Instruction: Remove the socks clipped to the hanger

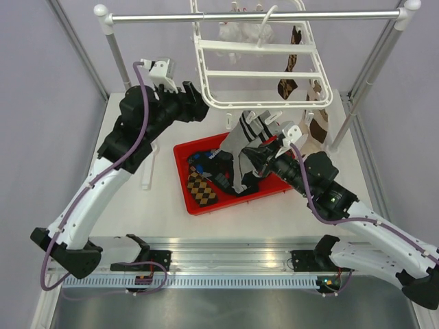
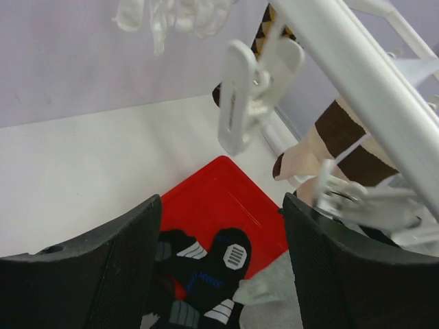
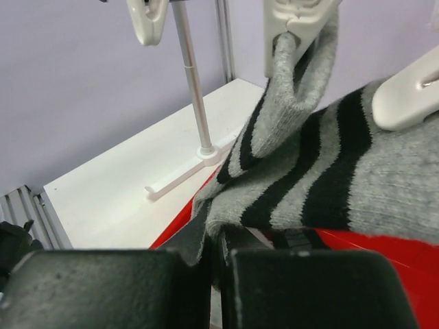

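Observation:
The white hanger (image 1: 260, 103) hangs from the rail at the back. A grey sock with black stripes (image 1: 247, 140) hangs from its front clips over the red tray (image 1: 184, 152). My right gripper (image 1: 264, 152) is shut on this sock (image 3: 302, 171), which a white clip (image 3: 291, 20) still holds at the top. Brown-cream striped socks (image 1: 317, 127) hang at the hanger's right side and show in the left wrist view (image 2: 343, 144). A mustard argyle sock (image 1: 200, 188) and black socks (image 2: 212, 274) lie in the tray. My left gripper (image 1: 195, 96) is open and empty beside the hanger's left edge.
The silver rail stand (image 1: 254, 15) spans the back, with its legs (image 1: 370, 82) at both sides and a white foot (image 3: 185, 175) on the table. A small white cloth (image 1: 240, 31) hangs from the hanger. An empty white clip (image 2: 236, 103) dangles before my left gripper.

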`<state>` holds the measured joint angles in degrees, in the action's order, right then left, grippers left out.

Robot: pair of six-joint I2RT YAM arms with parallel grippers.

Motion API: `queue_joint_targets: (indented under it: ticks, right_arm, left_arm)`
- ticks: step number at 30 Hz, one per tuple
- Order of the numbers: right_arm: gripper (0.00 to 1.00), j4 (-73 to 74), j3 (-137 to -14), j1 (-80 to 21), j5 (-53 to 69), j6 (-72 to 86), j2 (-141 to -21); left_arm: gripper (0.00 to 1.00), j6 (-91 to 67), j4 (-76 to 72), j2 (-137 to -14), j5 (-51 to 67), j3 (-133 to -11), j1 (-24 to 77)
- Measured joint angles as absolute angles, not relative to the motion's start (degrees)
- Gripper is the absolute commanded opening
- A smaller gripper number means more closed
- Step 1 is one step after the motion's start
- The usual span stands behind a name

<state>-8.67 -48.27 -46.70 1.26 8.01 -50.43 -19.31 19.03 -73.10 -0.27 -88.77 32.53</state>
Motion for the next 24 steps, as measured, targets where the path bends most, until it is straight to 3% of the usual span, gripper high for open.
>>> queue_joint_targets:
  ticks: [17, 24]
  right_arm:
    - [0.01, -5.5, -51.6, -56.1, -12.6, 2.5, -54.3]
    - [0.01, -5.3, -53.3, -59.7, -16.6, 1.0, -55.4]
  left_arm:
    - [0.74, -19.3, 21.3, -57.5, 23.1, -79.9, 33.2]
    - [0.74, -19.3, 20.5, -57.8, 24.0, -79.9, 38.0]
